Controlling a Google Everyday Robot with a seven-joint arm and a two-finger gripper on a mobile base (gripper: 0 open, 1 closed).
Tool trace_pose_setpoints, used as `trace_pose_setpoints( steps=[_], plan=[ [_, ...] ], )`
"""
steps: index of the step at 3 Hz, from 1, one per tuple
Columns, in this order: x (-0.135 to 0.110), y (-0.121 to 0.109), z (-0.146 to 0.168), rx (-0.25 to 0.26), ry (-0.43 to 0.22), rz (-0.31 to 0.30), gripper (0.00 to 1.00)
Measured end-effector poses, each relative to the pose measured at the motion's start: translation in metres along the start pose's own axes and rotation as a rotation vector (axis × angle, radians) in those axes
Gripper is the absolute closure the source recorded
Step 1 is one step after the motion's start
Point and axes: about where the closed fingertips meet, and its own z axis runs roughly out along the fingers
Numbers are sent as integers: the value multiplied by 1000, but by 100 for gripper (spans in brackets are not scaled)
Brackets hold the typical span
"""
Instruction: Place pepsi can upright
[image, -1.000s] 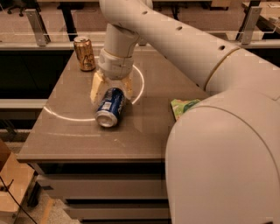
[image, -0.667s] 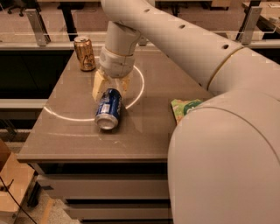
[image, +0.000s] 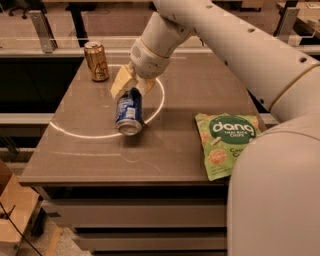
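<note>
Pepsi can (image: 129, 111), a blue aluminium drink can with white lettering and silver rims, is held tilted, its far end raised, a little left of the middle of the tabletop, about halfway between the far and near edges.

The robot's large white arm (image: 225, 40) reaches in from the right and comes down over the far half of the grey-brown rectangular tabletop (image: 175, 150). A flat green bag of chips with white lettering (image: 225, 142) lies near the right edge, towards the near right corner, well apart from the can. A gold-bronze aluminium can (image: 96, 61) stands upright at the far left corner, also clear of the work.

The gripper (image: 131, 92) sits just beyond the can's far end, on the far-edge side of it. The can's long axis runs roughly from the far edge to the near edge, and one silver end faces the near edge. The other end points up into the gripper, so the can looks tipped, with the near end lower. I cannot tell whether that lower end rests on the tabletop, though a shadow lies just under it.

The two cream-coloured fingers (image: 120, 84) stand on either side of the can's far end and appear closed on it, gripping the body just below the rim. With the hold at that end, righting the can likely means swinging the gripped end up over the near end until the axis is vertical. The main risk is the round body slipping or rolling in the grip.
</note>
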Motion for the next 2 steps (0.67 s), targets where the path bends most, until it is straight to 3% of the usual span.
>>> trace_pose_setpoints(
  steps=[1, 2],
  plan=[
    [-13, -7, -26, -32, -135, -110, 100],
    [-21, -8, -53, -8, -269, -254, 100]
  ],
)
